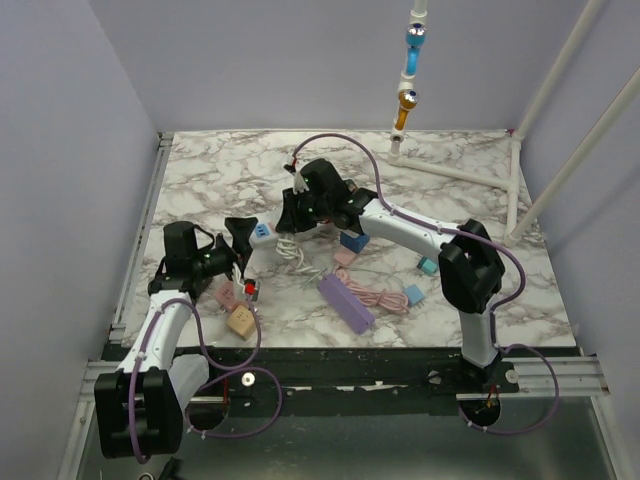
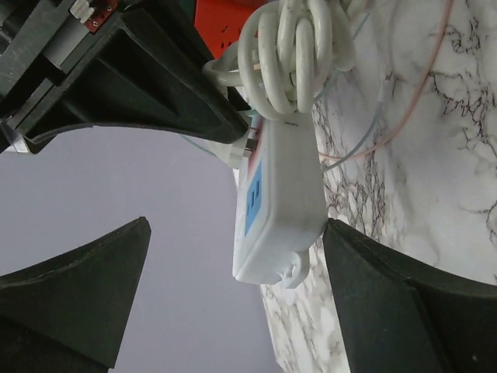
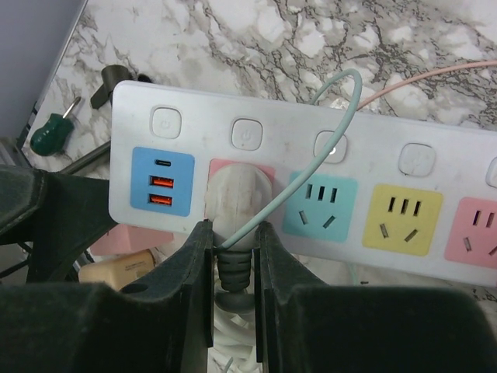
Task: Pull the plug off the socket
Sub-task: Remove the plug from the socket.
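One marbled tabletop (image 1: 470, 200), lilac walls (image 1: 250, 60)

One white power strip (image 3: 311, 140), showing five buttons, four coloured sockets and one blue panel of three USB ports. One plug (image 3: 239, 198) seated in it. One green-handled screwdriver (image 3: 53, 134). One purple bar (image 1: 346, 303), one coiled pink cable (image 1: 380, 298). Three small blue blocks (image 1: 352, 241), two pink blocks (image 1: 226, 297), one tan block (image 1: 240, 322).
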